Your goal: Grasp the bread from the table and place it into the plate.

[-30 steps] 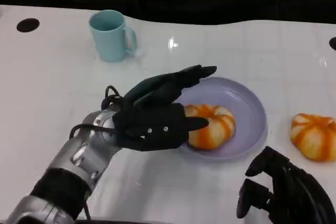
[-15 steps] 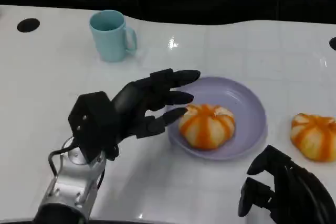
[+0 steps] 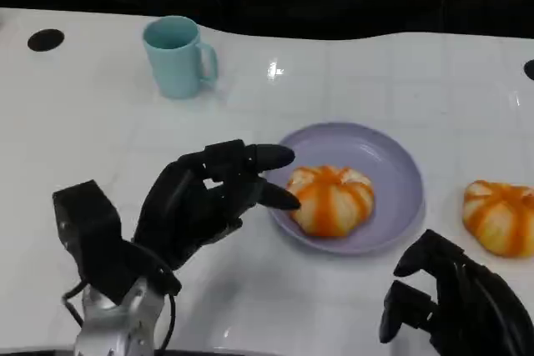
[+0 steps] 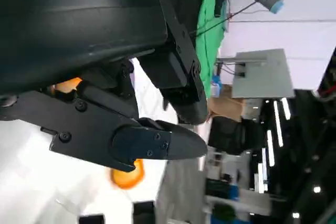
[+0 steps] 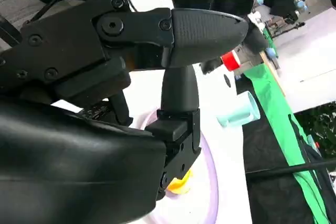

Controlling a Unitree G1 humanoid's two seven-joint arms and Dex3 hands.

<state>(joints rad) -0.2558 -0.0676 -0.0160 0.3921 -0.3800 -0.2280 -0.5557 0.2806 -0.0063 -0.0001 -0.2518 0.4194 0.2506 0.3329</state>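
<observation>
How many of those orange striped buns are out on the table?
2. One bread lies in the purple plate, just beyond the left hand. The other bread sits on the bare table to the plate's right, cut off by the head view's edge.

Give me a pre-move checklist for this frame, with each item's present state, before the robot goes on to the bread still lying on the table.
1. One bread sits inside the purple plate: ok.
2. Left hand holds nothing, its fingers spread, beside the plate's near-left rim: ok.
3. Second bread lies on the white table, right of the plate: ok, not yet placed.
4. Right hand holds nothing, low at the table's near edge: ok; its finger spread: slight.
5. Room on the plate for a second bread: cannot tell.
6. Teal mug stands upright, far from both breads: ok.
</observation>
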